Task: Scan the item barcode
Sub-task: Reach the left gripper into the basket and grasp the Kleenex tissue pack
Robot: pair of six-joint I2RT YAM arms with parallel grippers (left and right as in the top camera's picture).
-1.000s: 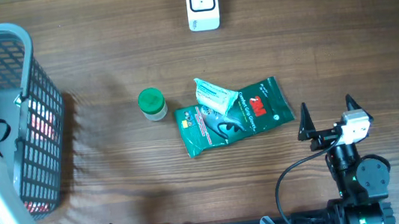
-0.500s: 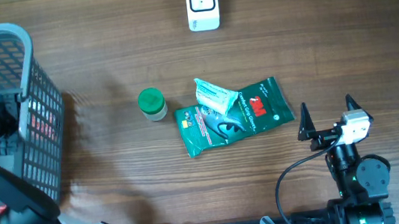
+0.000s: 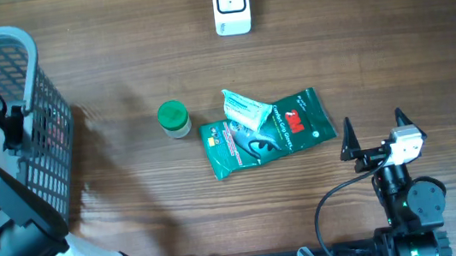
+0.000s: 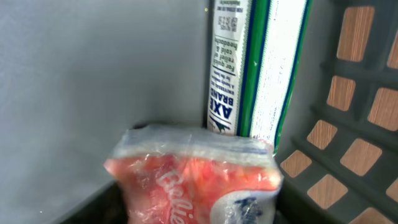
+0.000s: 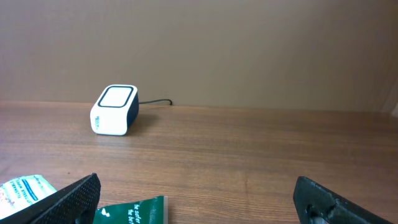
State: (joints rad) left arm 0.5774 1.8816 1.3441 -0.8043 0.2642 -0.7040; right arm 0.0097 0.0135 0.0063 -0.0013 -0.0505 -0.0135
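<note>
The red packet is seen inside the basket, at the left of the table. In the left wrist view its long side is laid left to right. A green and white box lies flat just behind it. The left claw is held in the basket; it is half spread, but whether it is pinching cannot be told. The right claw is spread wide, with nothing held.

Orange-red packet inside grey basket
</note>
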